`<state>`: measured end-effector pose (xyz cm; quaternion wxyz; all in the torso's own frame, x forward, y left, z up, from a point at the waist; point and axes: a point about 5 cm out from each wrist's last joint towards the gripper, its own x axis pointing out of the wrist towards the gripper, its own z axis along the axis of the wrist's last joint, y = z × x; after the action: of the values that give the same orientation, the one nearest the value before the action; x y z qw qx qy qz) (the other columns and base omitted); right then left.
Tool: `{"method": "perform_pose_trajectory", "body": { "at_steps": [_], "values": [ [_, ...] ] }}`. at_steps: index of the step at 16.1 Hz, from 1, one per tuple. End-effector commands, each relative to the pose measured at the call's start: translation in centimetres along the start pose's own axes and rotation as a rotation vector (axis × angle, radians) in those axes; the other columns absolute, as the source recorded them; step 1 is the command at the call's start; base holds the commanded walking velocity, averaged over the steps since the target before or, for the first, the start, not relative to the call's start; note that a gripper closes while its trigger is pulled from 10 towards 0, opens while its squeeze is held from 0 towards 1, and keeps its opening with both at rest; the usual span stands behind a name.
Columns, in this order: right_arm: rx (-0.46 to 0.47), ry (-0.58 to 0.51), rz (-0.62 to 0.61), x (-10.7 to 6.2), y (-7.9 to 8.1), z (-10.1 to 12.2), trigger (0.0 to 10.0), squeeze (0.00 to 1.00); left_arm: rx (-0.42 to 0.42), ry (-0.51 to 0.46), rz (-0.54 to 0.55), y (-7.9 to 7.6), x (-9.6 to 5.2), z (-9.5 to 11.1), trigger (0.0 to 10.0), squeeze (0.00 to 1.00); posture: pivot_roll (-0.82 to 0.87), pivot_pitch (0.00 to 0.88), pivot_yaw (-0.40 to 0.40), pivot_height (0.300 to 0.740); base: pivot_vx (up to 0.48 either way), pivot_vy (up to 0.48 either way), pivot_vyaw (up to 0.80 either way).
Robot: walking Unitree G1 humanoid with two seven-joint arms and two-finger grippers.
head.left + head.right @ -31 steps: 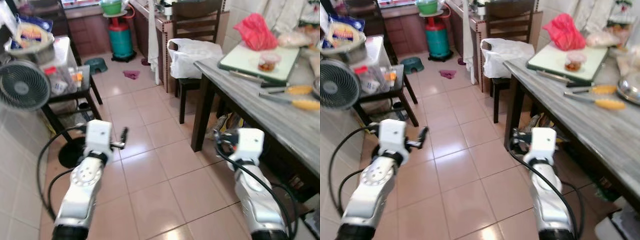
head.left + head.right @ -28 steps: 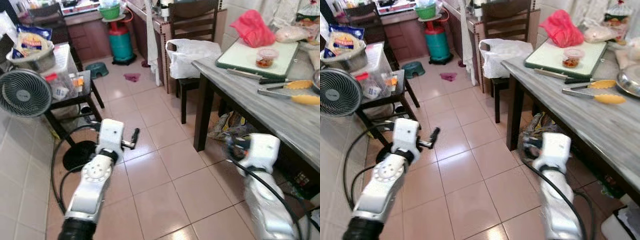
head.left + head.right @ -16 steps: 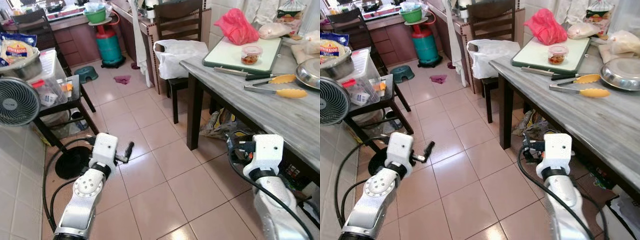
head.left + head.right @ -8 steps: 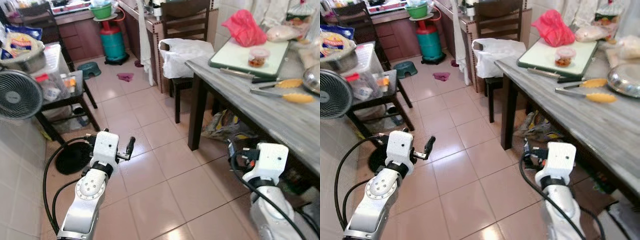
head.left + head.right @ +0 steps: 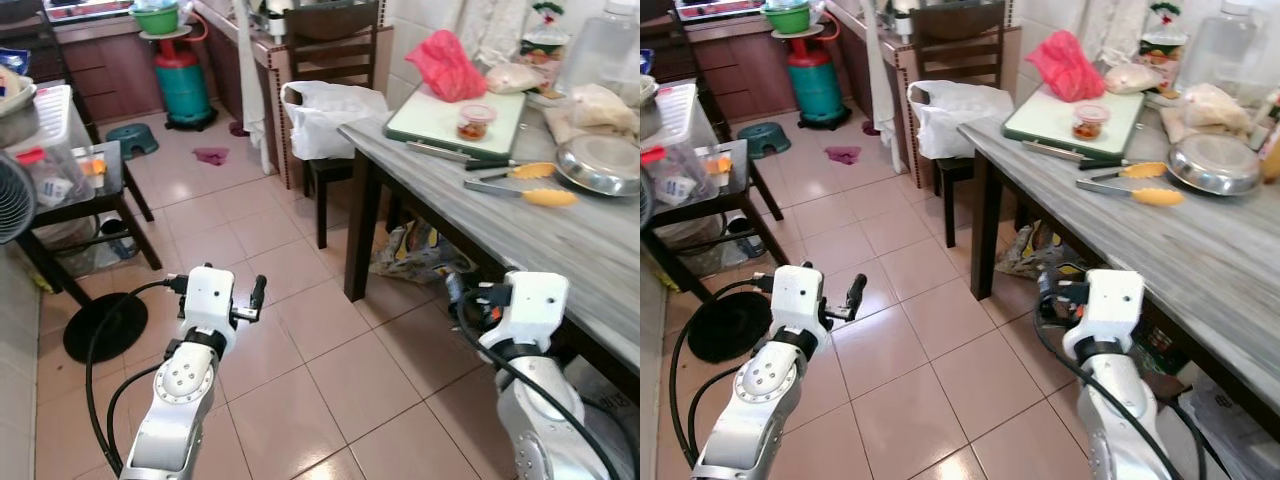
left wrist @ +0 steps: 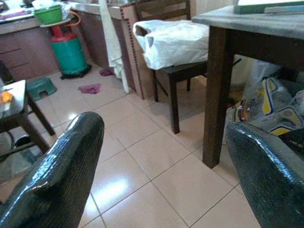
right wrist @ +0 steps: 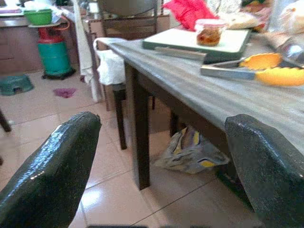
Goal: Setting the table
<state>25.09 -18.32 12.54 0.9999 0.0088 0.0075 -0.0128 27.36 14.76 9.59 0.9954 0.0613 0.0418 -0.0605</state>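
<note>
Tiles fill the lower part of the head views, and both arms hang over them. The left tool sits at lower left above the floor, its fingers spread apart and holding nothing. The right tool is at lower right, just beside the desk edge and above the level of its top; its fingers are also spread wide and empty.

Further up the right side, the desk carries yellow-tipped tongs, a metal plate, and a green-edged cutting board with a small lidded jar on it. A red bag lies beyond the board. At upper centre a white bag rests on a chair, and a green gas cylinder stands at the upper left.

Judging by this, the robot is at the approach stage, with nothing picked up yet. The next move probably calls for keeping the right arm above the desk top and reaching toward the tongs or plate without catching the edge.
</note>
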Motion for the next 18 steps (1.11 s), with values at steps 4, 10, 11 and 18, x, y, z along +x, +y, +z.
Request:
{"method": "perform_pose_trajectory", "body": {
  "at_steps": [4,10,11,18],
  "values": [
    [-0.006,0.048,0.004,-0.4,0.0,-0.4,10.0,0.00,0.012,-0.001,0.011,0.7,0.0,0.5,10.0,0.00,-0.02,0.037,0.032,0.740,0.000,0.000,-0.20],
    [0.000,0.052,-0.014,-0.8,0.0,-0.5,10.0,0.00,0.031,-0.030,0.009,1.8,1.2,1.8,10.0,0.00,-0.01,0.052,0.055,0.740,0.000,0.000,-0.80],
    [0.002,0.054,-0.011,-0.7,0.1,-0.5,10.0,0.00,0.035,-0.031,0.021,2.2,1.4,2.0,10.0,0.00,-0.01,0.052,0.054,0.740,0.000,0.000,-0.80],
    [-0.002,0.033,-0.006,0.0,-0.1,-0.1,10.0,0.00,0.045,-0.025,0.044,2.4,1.8,1.9,10.0,0.00,-0.01,0.034,0.050,0.740,0.000,0.000,-0.80]
  ]
}}
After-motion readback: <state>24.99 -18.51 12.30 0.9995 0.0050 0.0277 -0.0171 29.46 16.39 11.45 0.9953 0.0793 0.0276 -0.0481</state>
